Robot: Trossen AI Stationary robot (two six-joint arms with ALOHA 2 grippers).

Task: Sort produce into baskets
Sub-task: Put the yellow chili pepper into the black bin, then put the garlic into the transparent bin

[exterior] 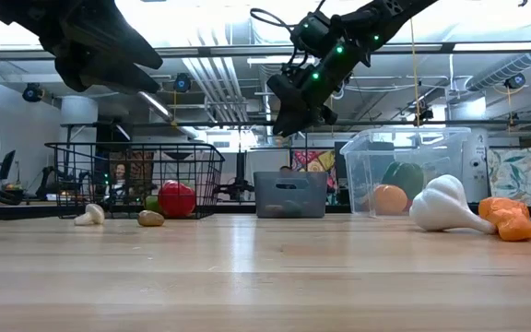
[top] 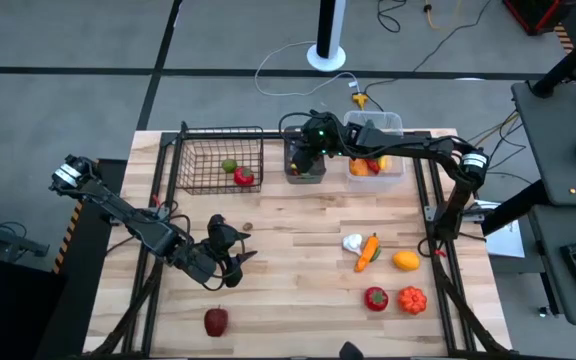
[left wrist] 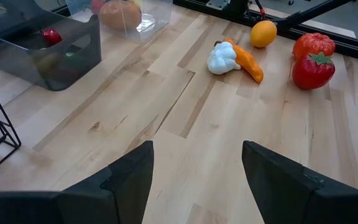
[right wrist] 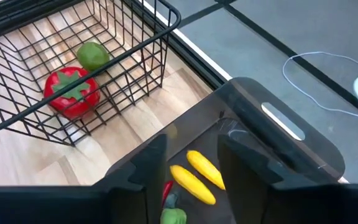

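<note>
Yellow banana (right wrist: 196,177) lies in the grey bin (top: 305,160) beside red and green pieces, directly under the right gripper (right wrist: 191,163), whose fingers stand slightly parted and empty above it; the drop there appears just made. Wire basket (top: 218,160) holds a red tomato (right wrist: 72,92) and a green fruit (right wrist: 92,55); the clear tub (top: 376,150) holds orange and green items. Unsorted on the table (top: 288,250) are the garlic (top: 353,243), carrot (top: 369,251), a yellow fruit (top: 406,261), a red strawberry-like piece (top: 375,298), an orange pumpkin (top: 412,299), a dark red apple (top: 215,321), and small pieces near the basket. Left gripper (left wrist: 194,180) hangs open and empty over bare wood. Sorting appears roughly half done.
</note>
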